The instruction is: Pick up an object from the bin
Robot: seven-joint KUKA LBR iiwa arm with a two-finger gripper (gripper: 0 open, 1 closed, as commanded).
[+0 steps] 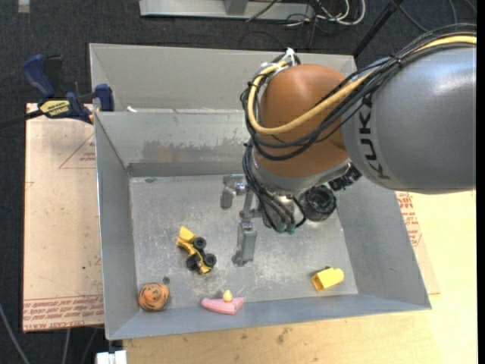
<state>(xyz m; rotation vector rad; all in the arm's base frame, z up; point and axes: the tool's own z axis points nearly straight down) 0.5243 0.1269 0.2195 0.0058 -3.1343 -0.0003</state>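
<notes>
The pick was at the approach step. The end effector [235,230] hung low over bare floor in the middle of the bin [114,203], fingers spread wide and holding nothing. A yellow toy truck [195,251] lay just left. Next, it probably needed to shift left, descend and close.

Four small things lie apart on the floor of the grey bin [114,203]. A yellow toy vehicle [195,250] with black wheels lies slantwise left of the middle, its length running from far left to near right. In the near left corner sits an orange ball [153,296] with dark markings. Right of it, by the near wall, lies a flat pink piece [222,304] with a pale yellow tip. A yellow block [327,279] lies at the near right, well apart from the others
</notes>
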